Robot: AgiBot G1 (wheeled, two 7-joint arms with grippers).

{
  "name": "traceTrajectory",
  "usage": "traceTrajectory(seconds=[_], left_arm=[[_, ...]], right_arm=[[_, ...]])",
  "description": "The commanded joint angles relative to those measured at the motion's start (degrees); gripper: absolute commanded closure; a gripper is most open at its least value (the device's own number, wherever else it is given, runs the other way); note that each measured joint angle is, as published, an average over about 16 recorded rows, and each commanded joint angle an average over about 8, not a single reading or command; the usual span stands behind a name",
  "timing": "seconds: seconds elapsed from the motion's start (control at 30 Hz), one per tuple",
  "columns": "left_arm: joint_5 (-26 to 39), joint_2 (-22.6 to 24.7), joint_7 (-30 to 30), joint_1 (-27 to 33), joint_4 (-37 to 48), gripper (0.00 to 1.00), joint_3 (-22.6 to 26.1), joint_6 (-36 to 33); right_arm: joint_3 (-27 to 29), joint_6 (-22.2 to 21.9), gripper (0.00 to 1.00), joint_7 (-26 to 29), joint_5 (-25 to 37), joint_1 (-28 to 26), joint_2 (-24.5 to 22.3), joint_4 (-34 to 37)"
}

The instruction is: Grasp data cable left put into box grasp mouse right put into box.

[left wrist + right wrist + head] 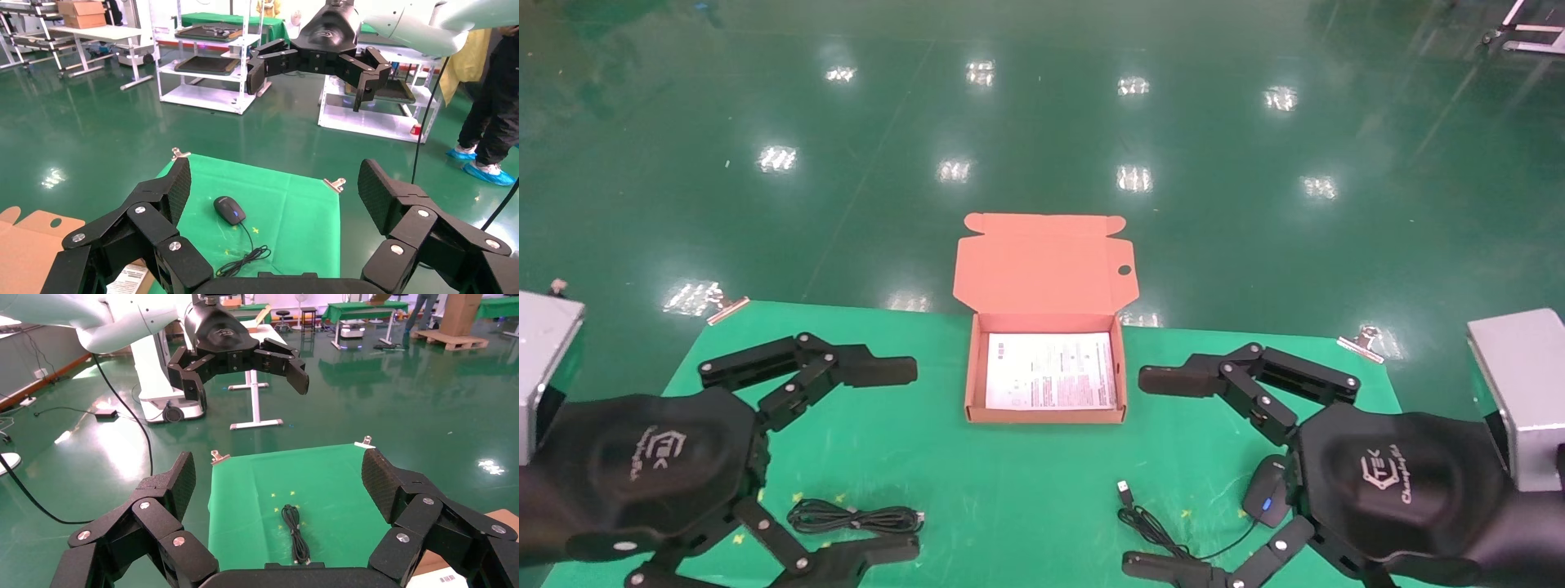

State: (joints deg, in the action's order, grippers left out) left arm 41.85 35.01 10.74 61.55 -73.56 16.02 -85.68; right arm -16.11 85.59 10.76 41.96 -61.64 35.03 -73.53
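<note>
The orange-brown box (973,376) stands open at the table's far middle, lid up, with a white printed sheet on its bottom. The data cable (854,517) (295,534) lies coiled on the green cloth at the near left. My left gripper (895,461) (275,190) hovers above it, open and holding nothing. The black mouse (1267,492) (229,210) rests at the near right, partly hidden under my right hand; its cord runs to a USB plug (1124,490). Over it my right gripper (1152,474) (278,478) is open, nothing between its fingers.
A green cloth (1009,490) covers the table, held by metal clips (727,308) (1361,343) at the far corners. Grey housings (543,359) (1516,384) flank both sides. Beyond the table edge lies glossy green floor.
</note>
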Motion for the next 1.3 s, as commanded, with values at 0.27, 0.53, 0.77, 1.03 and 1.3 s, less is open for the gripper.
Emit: traceTrajectory(seconds=[0.27,0.53,0.77,1.03,1.3], left_arm=[[0.00,0.00,0.00,0.00,0.00,0.00,0.00,0.00],[0.00,0.00,0.00,0.00,0.00,0.00,0.00,0.00],[0.08,0.07,-0.03,0.06,0.06,0.00,0.06,0.10],[2.16,-0.19,1.11,1.15,-0.63,0.00,1.15,-0.23],[11.96,1.31,4.15,8.55,-1.80,0.00,7.36,-3.43]], right_arm=[[0.00,0.00,0.00,0.00,0.00,0.00,0.00,0.00],[0.00,0.00,0.00,0.00,0.00,0.00,0.00,0.00],[0.01,0.01,0.00,0.00,-0.01,0.01,0.00,0.00],[-0.31,0.17,0.00,-0.24,1.18,-0.39,-0.38,-0.38],[-6.61,3.70,0.00,-2.05,14.31,-8.44,-1.36,-3.38]])
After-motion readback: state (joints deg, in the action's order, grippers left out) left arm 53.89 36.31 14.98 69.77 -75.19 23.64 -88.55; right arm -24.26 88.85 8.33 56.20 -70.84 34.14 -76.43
